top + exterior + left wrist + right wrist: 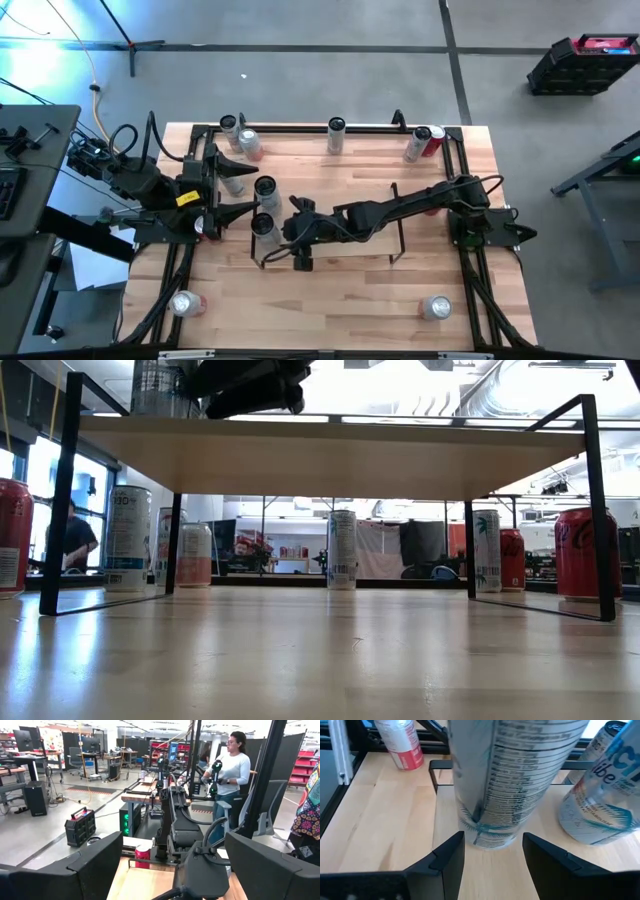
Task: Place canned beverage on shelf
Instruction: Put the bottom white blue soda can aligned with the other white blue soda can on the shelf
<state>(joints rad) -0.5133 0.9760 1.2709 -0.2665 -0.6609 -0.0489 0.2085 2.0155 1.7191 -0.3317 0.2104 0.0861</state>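
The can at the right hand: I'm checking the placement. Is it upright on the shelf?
Upright: the can stands on the shelf, with the right hand closed around its base.

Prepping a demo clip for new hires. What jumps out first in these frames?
The right gripper reaches across the table to the shelf, fingers closed around a tall silver can standing at the shelf's left end. A second can stands right beside it. More cans ring the table, including a red one at the far right corner, while the left gripper waits at the left.
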